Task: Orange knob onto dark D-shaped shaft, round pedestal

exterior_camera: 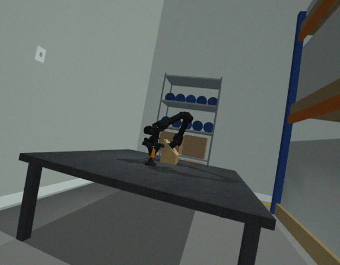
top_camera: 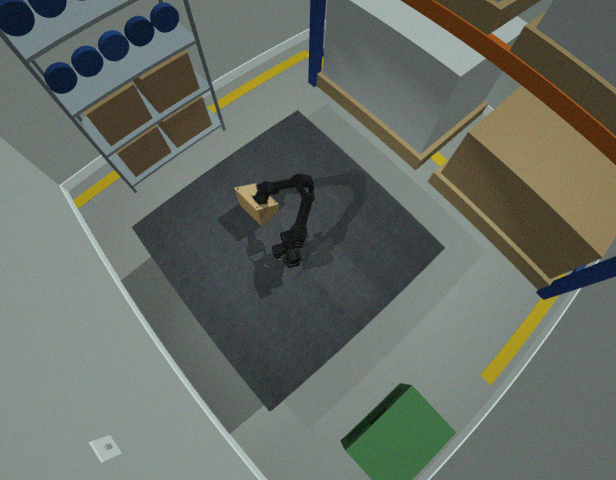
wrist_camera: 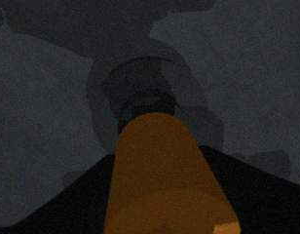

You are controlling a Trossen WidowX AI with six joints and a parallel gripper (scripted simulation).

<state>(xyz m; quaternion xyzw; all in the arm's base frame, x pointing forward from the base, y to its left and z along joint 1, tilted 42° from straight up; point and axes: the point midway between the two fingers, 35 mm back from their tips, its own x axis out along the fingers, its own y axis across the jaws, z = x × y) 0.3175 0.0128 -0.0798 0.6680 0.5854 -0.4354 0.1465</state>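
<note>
Pincer (top_camera: 293,262) (exterior_camera: 152,150) (wrist_camera: 157,158) gripping orange knob (exterior_camera: 152,153) (wrist_camera: 162,166), upright between its fingers. Directly beneath: round pedestal (exterior_camera: 150,164) (wrist_camera: 132,80), shaft mostly masked. Risk: misaligned flats could jam the knob; pressing harder might twist or tilt it.

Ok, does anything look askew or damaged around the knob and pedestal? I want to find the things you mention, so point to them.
Nothing stands out: the gripper (exterior_camera: 152,153) grips the orange knob (exterior_camera: 152,153) (wrist_camera: 160,161) above the round pedestal (exterior_camera: 149,164), with no visible damage or spill.

We see our black arm (top_camera: 309,198) (exterior_camera: 184,125) arched near the frame's middle. Our pincer (top_camera: 287,254) (exterior_camera: 153,152) (wrist_camera: 157,158) points downward, closed on something.
</note>
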